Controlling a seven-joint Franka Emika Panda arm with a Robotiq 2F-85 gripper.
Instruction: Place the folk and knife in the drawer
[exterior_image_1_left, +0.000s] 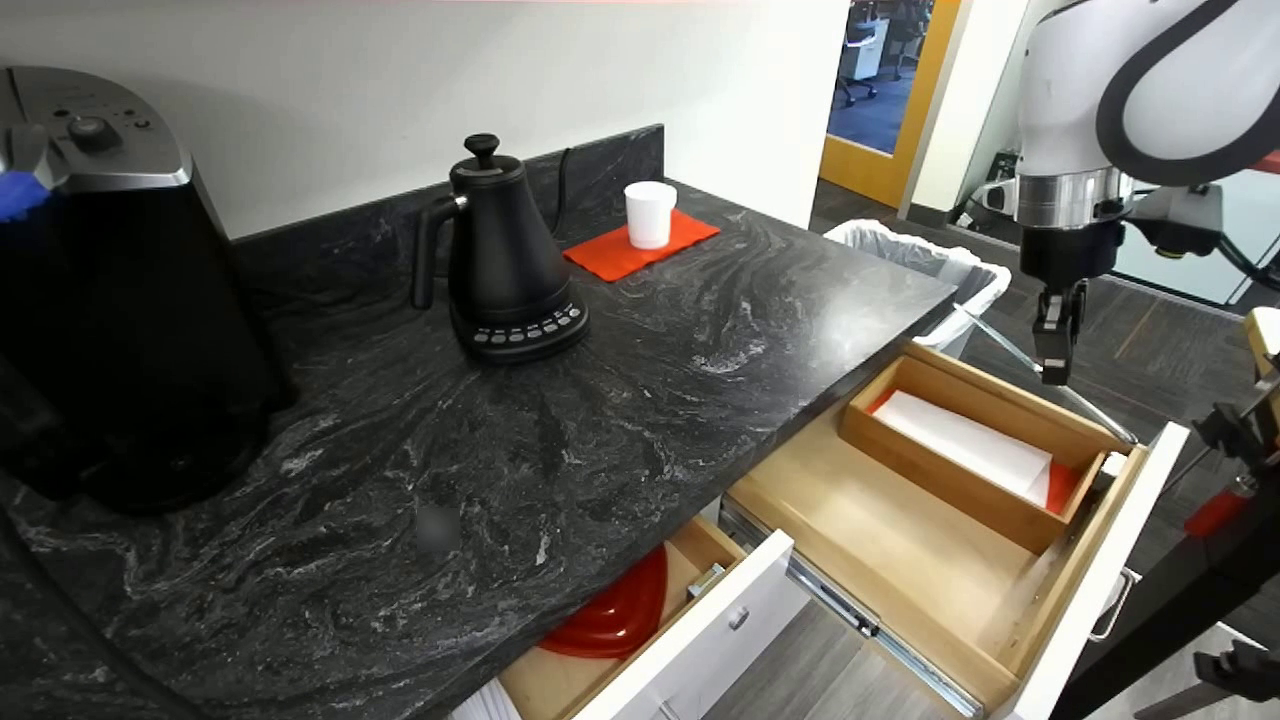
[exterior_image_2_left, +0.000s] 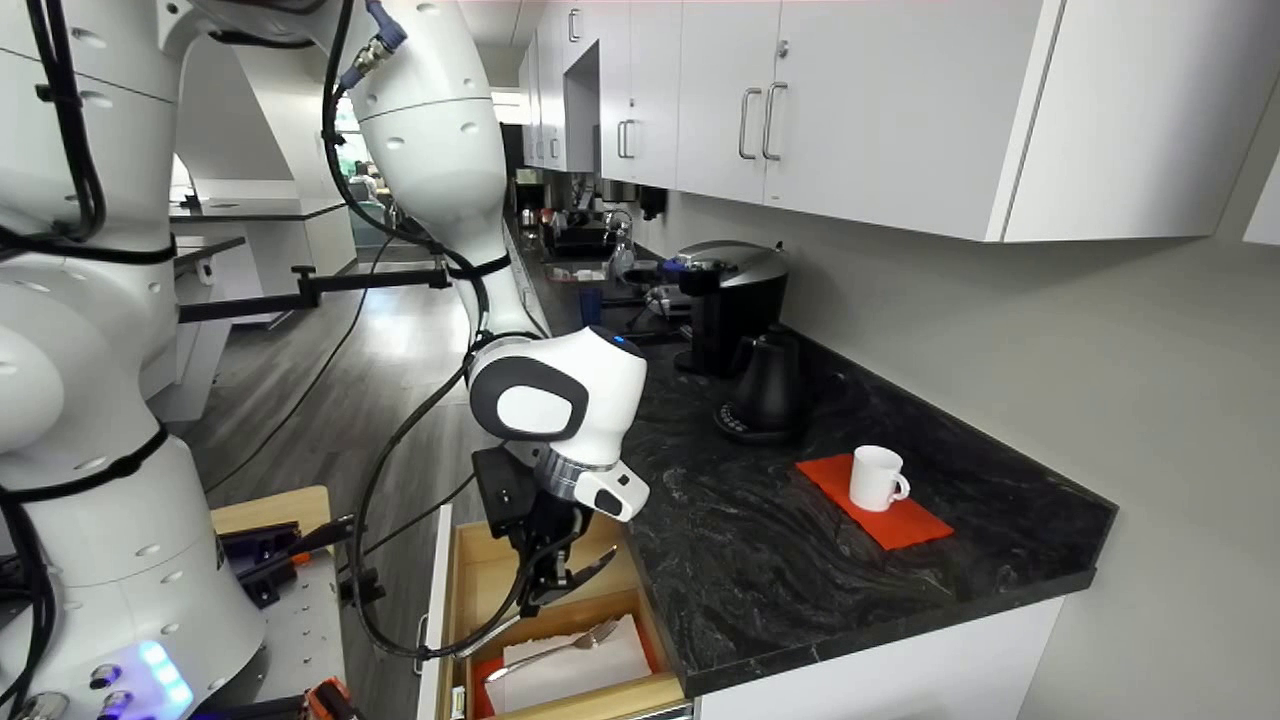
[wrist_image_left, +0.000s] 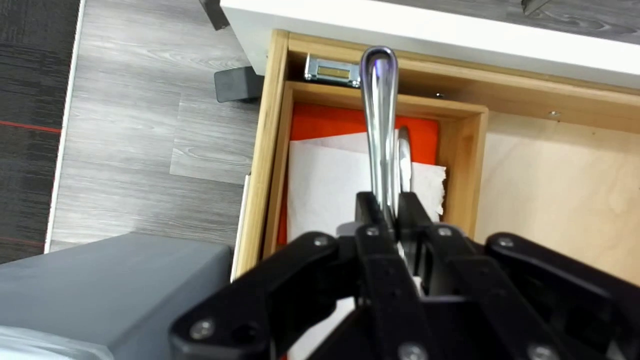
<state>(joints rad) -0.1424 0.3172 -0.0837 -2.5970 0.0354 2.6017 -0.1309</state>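
Note:
My gripper (wrist_image_left: 391, 210) is shut on a silver knife, its handle (wrist_image_left: 380, 115) pointing up in the wrist view. In an exterior view the gripper (exterior_image_1_left: 1056, 372) holds the knife (exterior_image_1_left: 1098, 412) above the open light-wood drawer (exterior_image_1_left: 920, 520). In an exterior view the knife's blade (exterior_image_2_left: 596, 568) points toward the counter. The fork (exterior_image_2_left: 560, 650) lies on white paper inside the smaller wooden tray (wrist_image_left: 471, 165) in the drawer. The fork's handle (wrist_image_left: 405, 155) also shows in the wrist view, partly behind the knife; its remainder is hidden by the gripper.
A lower open drawer (exterior_image_1_left: 700, 630) holds a red round thing (exterior_image_1_left: 620, 610). The dark counter (exterior_image_1_left: 640, 400) carries a black kettle (exterior_image_1_left: 510, 250), a coffee maker (exterior_image_1_left: 120, 300) and a white mug (exterior_image_2_left: 876, 480) on a red napkin (exterior_image_2_left: 910, 525). A lined bin (exterior_image_1_left: 920, 255) stands beside the drawer.

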